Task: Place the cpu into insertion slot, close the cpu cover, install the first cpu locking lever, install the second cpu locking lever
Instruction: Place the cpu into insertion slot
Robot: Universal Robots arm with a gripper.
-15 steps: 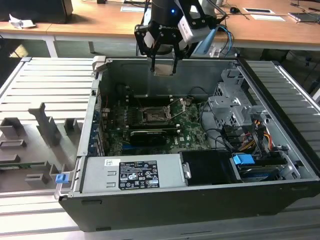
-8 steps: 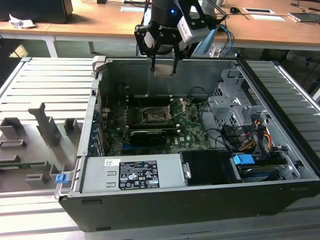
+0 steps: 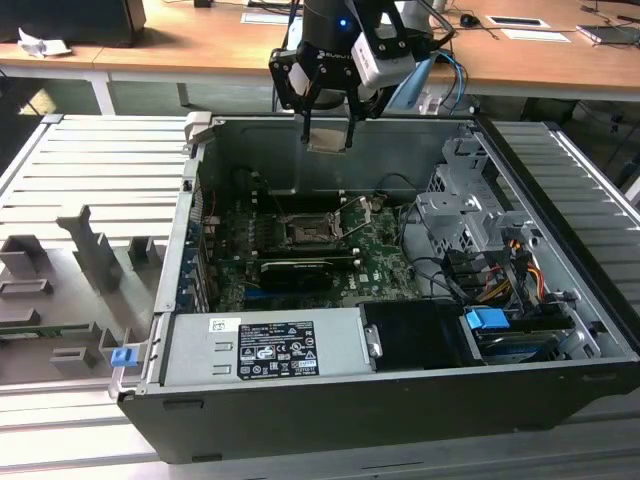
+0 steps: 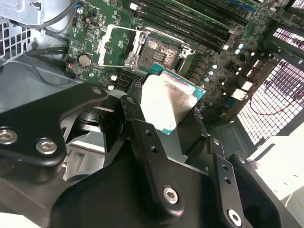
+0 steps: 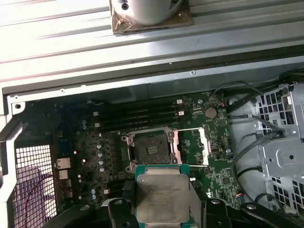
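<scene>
We see the end effector gripping the cpu, a flat square chip with a dull silver top and green edge, above the dark square slot. The thin metal cover lies swung open beside it.

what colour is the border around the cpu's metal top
Teal-green, framing the dull silver top of the cpu; clearest in the second wrist view.

A desk stands behind the open case. Inside, the insertion slot sits mid-board, with the cpu cover swung open just beside it, on the exterior view's right. A labelled box lies in front. The cpu hangs in the gripper above the slot.
</scene>
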